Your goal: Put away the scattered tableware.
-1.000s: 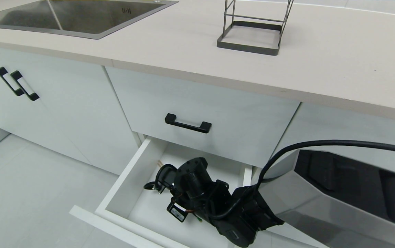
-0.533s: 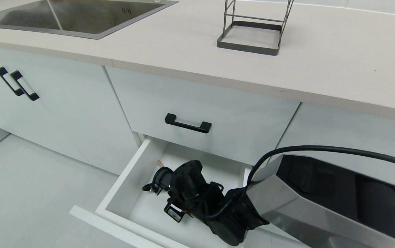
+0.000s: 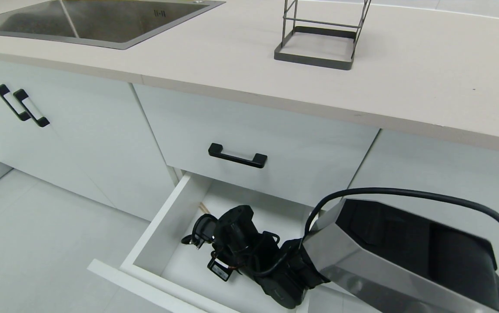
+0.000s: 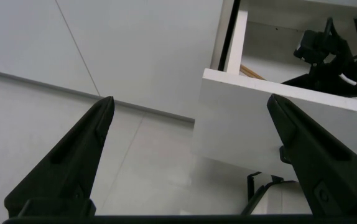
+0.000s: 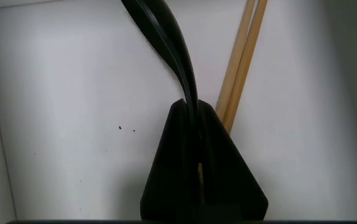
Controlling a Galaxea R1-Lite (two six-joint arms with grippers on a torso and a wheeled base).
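A beige countertop [image 3: 232,65] runs across the kitchen, with a steel sink [image 3: 93,21] set in it at the far left and a dark metal rack [image 3: 314,48] standing on it farther to the right. Below are white cabinets [image 3: 80,143] with black handles, and under the shut drawer that has a black handle [image 3: 237,155] a lower drawer [image 3: 169,217] is pulled out over the grey floor [image 3: 36,243]. The right arm goes down into this open drawer, and the right gripper [image 5: 194,109] is low above the white bottom of it, near the drawer's left wall. Its fingers are pressed together on the thin end of a black utensil [image 5: 163,37]; the utensil curves away from the fingers over the drawer bottom, and I cannot tell what kind of utensil it is. A pair of wooden chopsticks [image 5: 244,56] lies in the drawer just beside the utensil, and its near end goes behind the gripper. The left gripper [image 4: 191,102] is outside the drawer, low, in front of the drawer's white front panel, with its two fingers wide apart and nothing between them.
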